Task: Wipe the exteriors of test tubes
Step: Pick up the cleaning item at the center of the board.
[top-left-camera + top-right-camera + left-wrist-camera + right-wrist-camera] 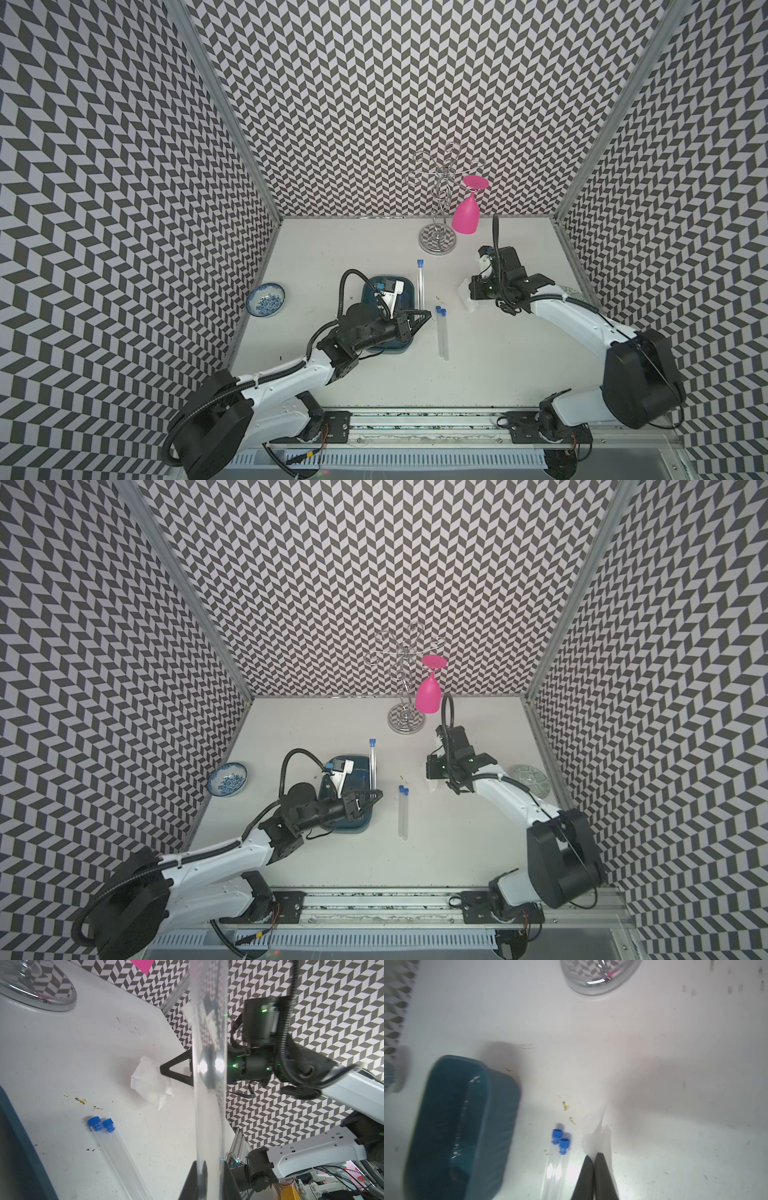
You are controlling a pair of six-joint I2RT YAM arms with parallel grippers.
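We are judging the step in hand to be bringing tissue and tube together for a wipe, and to do it well we are wanting the left pincer (426, 316) holding its tube steady while the tissue wad (149, 1082) is travelling across; the wad is needing to fold around the glass rather than brush one side, then to slide along the length toward the blue cap (420, 262), with a turn of the tube so the far side is getting covered too; we are advising a light press, since a thin tube gripped near one end is likely to be levering or slipping under a sideways push; the left pincer is clenched on the held test tube (421, 286), grasping it near the rounded end, so the tube is reaching away from the fingers toward the back wall, over the right edge of the teal tray (359, 779) as the top views show it; how steeply it is tilting we cannot tell; the right pincer (163, 1069) is clenched on the edge of the wad, low over the desk (374, 249) and well apart from the held tube; two more test tubes (441, 332) are lying side by side on the desk, touching, caps toward the back, between the two pincers; a glassy glint inside the tray in the right wrist view may be the fourth, but we cannot tell.
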